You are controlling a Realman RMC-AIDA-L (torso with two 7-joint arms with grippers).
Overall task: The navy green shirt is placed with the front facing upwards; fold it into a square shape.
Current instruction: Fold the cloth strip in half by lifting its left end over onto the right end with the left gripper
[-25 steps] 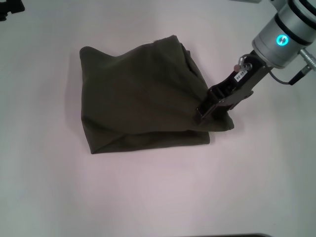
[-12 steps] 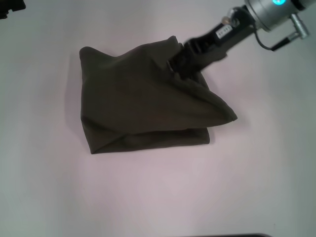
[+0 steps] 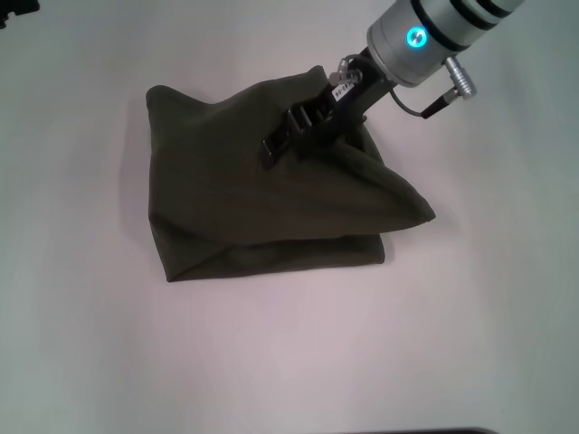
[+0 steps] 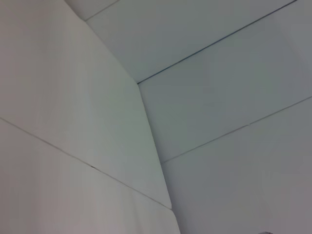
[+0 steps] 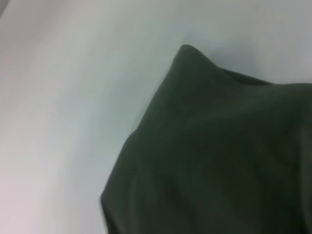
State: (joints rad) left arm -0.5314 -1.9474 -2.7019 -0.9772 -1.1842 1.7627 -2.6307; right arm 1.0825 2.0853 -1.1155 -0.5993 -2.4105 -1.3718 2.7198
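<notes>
Over the navy green shirt (image 3: 271, 199) — folded but skewed — right claw (image 3: 276, 149), grip state unclear; squaring remains.

light: even, bright | shadows: faint, soft | glare: none | right wrist view — blurred, out of focus

1. A small white label sticker (image 3: 345, 89) sits on the right gripper (image 3: 276, 149), just above the navy green shirt (image 3: 244, 199); its dark print is too small to read.
2. No lettering shows on the shirt's folded surface.
3. No other text can be read.
</notes>
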